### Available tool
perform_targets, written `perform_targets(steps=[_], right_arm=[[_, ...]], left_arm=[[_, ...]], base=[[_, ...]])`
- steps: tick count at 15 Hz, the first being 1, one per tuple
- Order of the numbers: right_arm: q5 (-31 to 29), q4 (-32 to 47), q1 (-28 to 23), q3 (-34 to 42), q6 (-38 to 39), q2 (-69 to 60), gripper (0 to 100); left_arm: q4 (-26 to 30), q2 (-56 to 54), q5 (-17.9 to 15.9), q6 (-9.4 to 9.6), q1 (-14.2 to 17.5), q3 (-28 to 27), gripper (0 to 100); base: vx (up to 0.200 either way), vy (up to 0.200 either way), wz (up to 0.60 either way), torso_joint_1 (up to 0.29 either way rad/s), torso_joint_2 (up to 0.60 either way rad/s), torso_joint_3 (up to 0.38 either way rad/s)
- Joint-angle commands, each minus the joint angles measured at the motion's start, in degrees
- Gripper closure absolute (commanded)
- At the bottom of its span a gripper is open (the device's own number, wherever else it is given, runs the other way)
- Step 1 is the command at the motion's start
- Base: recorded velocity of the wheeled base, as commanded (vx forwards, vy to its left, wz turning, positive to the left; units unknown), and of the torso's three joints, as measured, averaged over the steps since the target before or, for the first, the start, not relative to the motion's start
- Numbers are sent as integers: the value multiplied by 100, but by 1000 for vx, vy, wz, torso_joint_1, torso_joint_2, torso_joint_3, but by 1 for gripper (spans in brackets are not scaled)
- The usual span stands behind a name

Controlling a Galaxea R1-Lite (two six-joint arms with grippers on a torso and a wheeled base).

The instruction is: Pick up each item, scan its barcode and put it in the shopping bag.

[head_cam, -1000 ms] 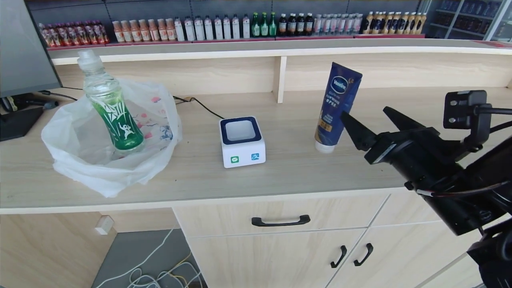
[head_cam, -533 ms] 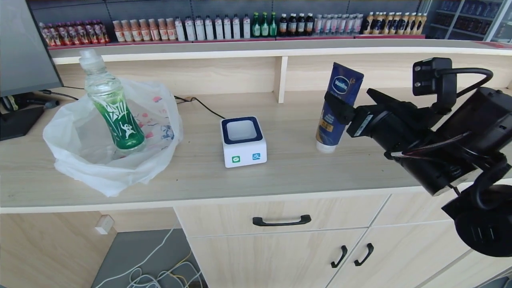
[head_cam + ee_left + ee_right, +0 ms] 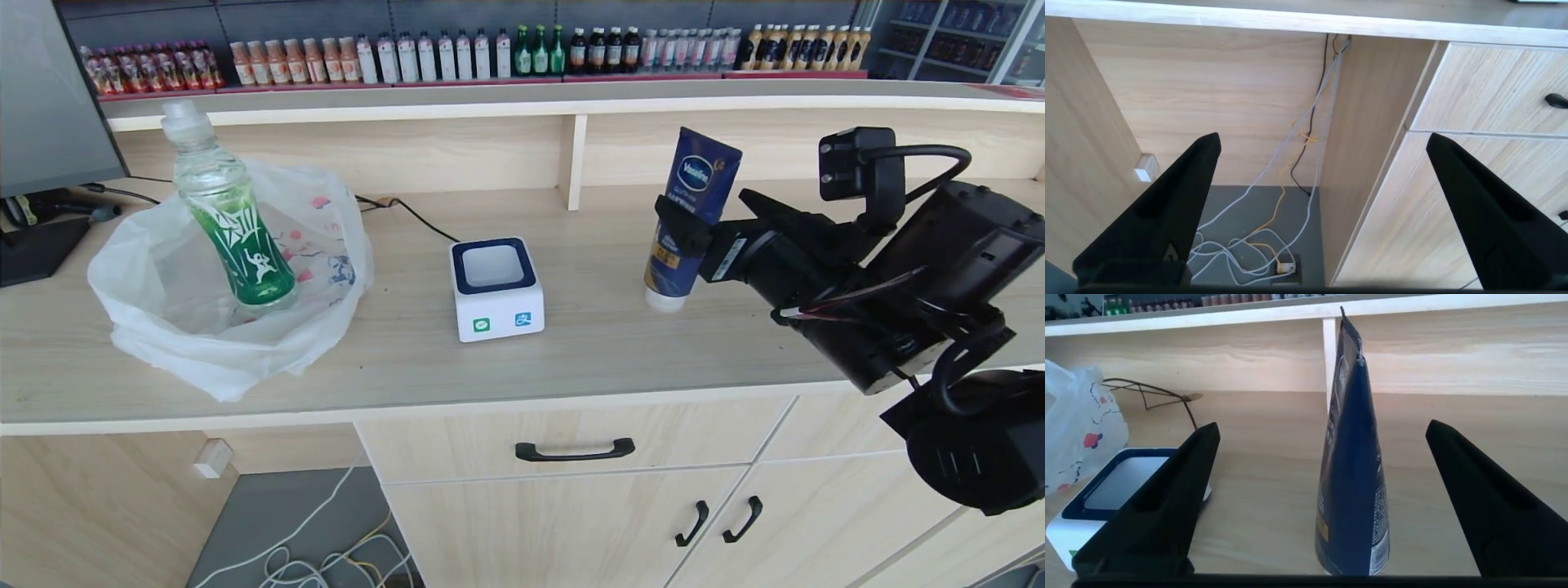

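Note:
A dark blue lotion tube (image 3: 698,184) stands cap-down on the wooden counter (image 3: 588,343), right of centre. My right gripper (image 3: 704,202) is open with one finger on each side of the tube; I cannot tell if they touch it. The right wrist view shows the tube (image 3: 1351,482) upright between the fingers of the right gripper (image 3: 1323,429). A white scanner box (image 3: 495,287) sits mid-counter. At the left, a green drink bottle (image 3: 237,237) stands inside the white shopping bag (image 3: 163,335). My left gripper (image 3: 1323,139) hangs open below the counter, facing the cabinet.
A vertical divider (image 3: 571,159) and a raised shelf stand behind the tube. A black cable (image 3: 408,214) runs from the scanner toward the bag. A monitor (image 3: 49,90) stands at the far left. Drawers with black handles (image 3: 574,449) are below; loose cables (image 3: 1274,237) lie on the floor.
My right arm has moved forward and left, so that its open fingers went from the right of the tube to either side of it. Bottle, bag and scanner are unmoved.

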Motion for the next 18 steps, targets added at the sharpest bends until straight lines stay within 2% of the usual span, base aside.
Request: perform_targets(steps=[1,6,10,18], right_arm=[[62,-2,0,-195,48,297,0],[80,-2,-53,-485,286,674,0],[326,-11,-343,-521,312,833,0],[624,-11,-360,-1074,242,1386,0]], left_arm=[[0,-2,0,-2,2,0,0],[0,-2,0,-2,2,0,0],[0,-2,0,-2,2,0,0],[0,-2,0,-2,2,0,0]], base=[[0,0,0,0,0,0],[0,0,0,0,0,0],[0,0,0,0,0,0],[0,0,0,0,0,0]])
